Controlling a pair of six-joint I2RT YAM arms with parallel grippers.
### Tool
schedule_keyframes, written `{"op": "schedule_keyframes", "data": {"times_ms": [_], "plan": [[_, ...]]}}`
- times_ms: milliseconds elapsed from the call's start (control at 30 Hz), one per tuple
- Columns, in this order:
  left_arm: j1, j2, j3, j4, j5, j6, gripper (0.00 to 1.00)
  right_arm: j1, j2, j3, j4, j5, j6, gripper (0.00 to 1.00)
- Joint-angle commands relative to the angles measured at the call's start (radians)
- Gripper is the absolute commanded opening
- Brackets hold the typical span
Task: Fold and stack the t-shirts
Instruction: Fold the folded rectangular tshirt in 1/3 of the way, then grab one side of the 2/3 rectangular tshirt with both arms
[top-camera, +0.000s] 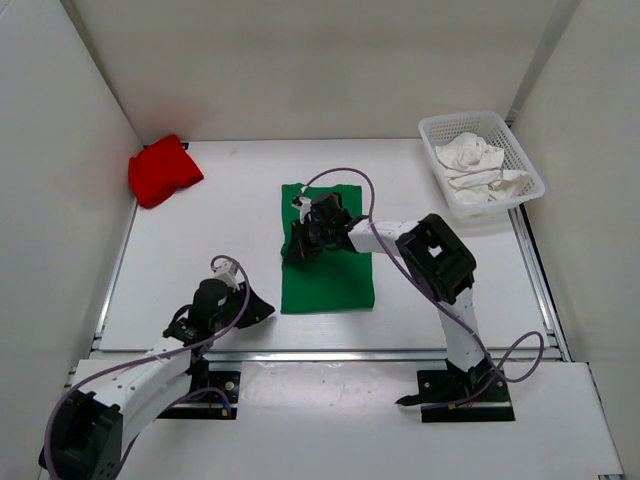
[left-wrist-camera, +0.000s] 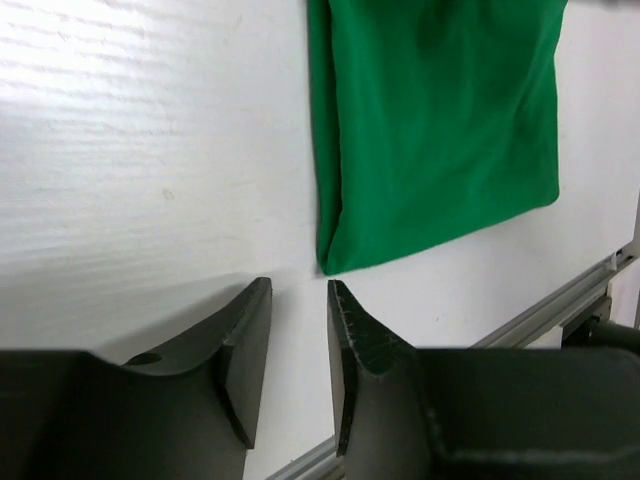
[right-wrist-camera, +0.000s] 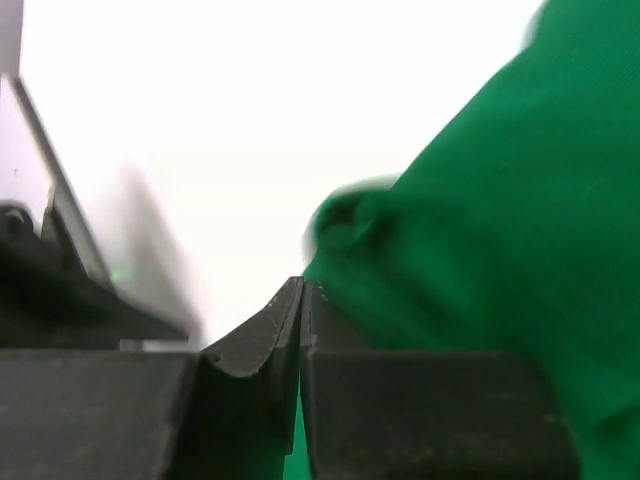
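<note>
Green showing as a sliver between the tight-closed jaws of right gripper (right-wrist-camera: 303, 285), so judged to be pinching green shirt (right-wrist-camera: 500, 200) at its left edge, about midway along. Left gripper (left-wrist-camera: 300, 285) parted a little, holding nothing, hanging over bare table (left-wrist-camera: 150, 150) just off green shirt's near-left corner. Green shirt itself flat and narrowed to a long strip; red shirt (top-camera: 162, 172) crumpled well off to its far left, white shirt (top-camera: 478, 165) heaped in basket (top-camera: 526, 157) well off to its far right. Judged step: another fold of green shirt, with stacking not yet begun. To do it well: lift only enough to clear the layer beneath, carry the pinched edge straight, keep the fold line square to the strip, lay the cloth down before letting go. Bring left gripper onto the near-left corner to hold it, so as not to drag the whole strip along. Only from right wrist: the closed jaws and a small bunched roll of cloth just beside the tips. Only from left wrist: the empty gap between the left jaws and the doubled left edge at the near corner. Only from top: the other two shirts, and where each arm stands about green shirt.
</note>
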Motion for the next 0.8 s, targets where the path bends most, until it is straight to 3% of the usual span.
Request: {"op": "schedule_keyframes", "data": {"times_ms": [0, 167, 233, 300, 400, 533, 700, 767], "plan": [[-0.04, 0.007, -0.016, -0.022, -0.008, 0.012, 0.41, -0.039, 0.072, 0.103, 0.002, -0.028, 0.021, 0.0], [-0.103, 0.102, 0.028, -0.003, -0.066, 0.025, 0.45, -0.039, 0.003, 0.115, 0.04, -0.03, 0.02, 0.0], [-0.126, 0.145, 0.051, -0.017, -0.095, 0.031, 0.44, -0.046, -0.054, 0.096, 0.046, -0.034, 0.015, 0.04], [-0.14, 0.185, 0.056, -0.003, -0.103, 0.031, 0.45, -0.056, -0.141, 0.031, 0.08, -0.034, 0.025, 0.14], [-0.174, 0.217, 0.083, -0.002, -0.14, 0.028, 0.48, -0.079, -0.302, -0.154, 0.144, -0.015, 0.054, 0.25], [-0.175, 0.264, 0.091, -0.002, -0.149, 0.046, 0.52, -0.107, -0.598, -0.535, 0.204, 0.09, 0.093, 0.33], [-0.191, 0.287, 0.111, 0.003, -0.177, 0.043, 0.58, -0.177, -0.931, -0.858, 0.072, 0.225, 0.078, 0.44], [-0.201, 0.3, 0.117, -0.003, -0.18, 0.042, 0.72, -0.22, -1.005, -0.932, 0.036, 0.239, 0.078, 0.48]]}}
